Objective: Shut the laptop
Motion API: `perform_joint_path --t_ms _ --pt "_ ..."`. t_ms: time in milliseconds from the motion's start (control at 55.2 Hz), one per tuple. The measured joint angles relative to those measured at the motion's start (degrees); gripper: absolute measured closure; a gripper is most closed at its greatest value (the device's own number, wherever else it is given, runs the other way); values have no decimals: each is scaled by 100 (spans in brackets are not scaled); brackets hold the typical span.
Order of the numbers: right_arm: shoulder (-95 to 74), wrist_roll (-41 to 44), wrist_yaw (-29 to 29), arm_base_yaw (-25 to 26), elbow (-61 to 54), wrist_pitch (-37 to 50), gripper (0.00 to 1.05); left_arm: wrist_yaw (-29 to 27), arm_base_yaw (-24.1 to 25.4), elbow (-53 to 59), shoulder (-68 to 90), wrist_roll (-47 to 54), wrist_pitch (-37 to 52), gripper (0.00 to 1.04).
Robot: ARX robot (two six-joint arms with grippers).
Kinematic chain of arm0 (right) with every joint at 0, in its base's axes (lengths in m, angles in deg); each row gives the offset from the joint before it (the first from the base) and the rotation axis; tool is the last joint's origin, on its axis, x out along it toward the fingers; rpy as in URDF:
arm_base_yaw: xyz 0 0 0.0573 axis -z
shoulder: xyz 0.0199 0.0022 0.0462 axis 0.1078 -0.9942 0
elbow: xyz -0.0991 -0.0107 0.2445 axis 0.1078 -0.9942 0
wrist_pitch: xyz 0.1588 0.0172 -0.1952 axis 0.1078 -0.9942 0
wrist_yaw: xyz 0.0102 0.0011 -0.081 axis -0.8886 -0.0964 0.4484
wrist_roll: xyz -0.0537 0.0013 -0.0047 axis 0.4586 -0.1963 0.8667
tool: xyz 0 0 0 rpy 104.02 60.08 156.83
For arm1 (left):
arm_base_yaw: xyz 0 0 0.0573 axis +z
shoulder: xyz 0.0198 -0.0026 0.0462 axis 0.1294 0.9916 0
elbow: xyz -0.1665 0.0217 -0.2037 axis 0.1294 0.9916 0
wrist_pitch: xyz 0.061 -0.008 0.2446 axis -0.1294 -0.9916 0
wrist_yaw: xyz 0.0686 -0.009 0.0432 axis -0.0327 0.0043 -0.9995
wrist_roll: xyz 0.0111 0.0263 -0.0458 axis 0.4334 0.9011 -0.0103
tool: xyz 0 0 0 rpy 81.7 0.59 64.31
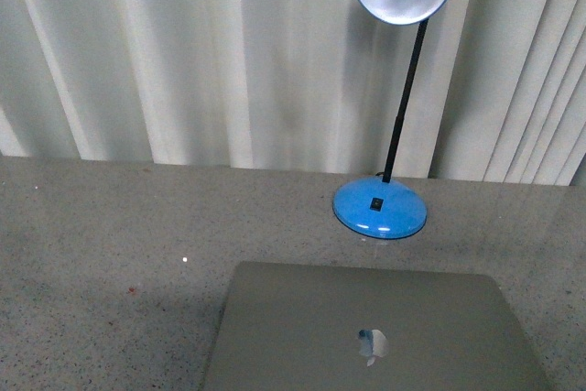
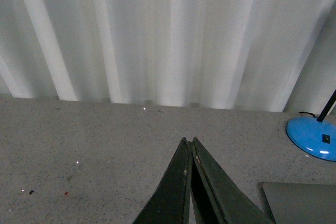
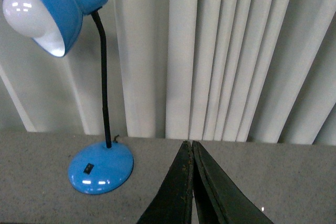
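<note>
From the front view I see the laptop point(image 1: 375, 331) lying on the grey speckled table point(image 1: 110, 226), just on the near side of the blue desk lamp point(image 1: 380, 208), whose round base sits between the laptop and the pale curtain point(image 1: 229, 52) behind. The silver lid faces up with its shiny logo showing, and no screen or keys are visible, so I judge the lid is already down flat (the lower edge of the picture cuts off the nearer part, so I cannot check the front seam).

Neither arm shows in the front view. In the left wrist view, the left pincer point(image 2: 189, 141) has its two dark fingers pressed together at the tips, holding nothing, and it hangs over bare table with a corner of the laptop off to the lamp's side of it. In the right wrist view, the right pincer point(image 3: 188, 143) is likewise closed and empty, pointing toward the curtain with the lamp base beside it.

My reading is that the closing step is done, or very nearly. The next move calls for little: I would keep both arms clear of the lamp's thin black stem, and confirm the lid sits flush before I stop.
</note>
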Motion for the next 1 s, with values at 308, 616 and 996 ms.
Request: perform_joint_path --t_ms 308,616,996 --pt "1054 -20 422 -468 -1115 66 102 -85 -219 723 -942 -59 -208 101" --pt "1919 -22 428 -470 -1641 -293 102 -90 -221 1049 -1731 -59 -680 101" --pt "3014 -24 433 -472 -1989 -1016 102 -96 -223 1241 -2520 -74 -1080 101"
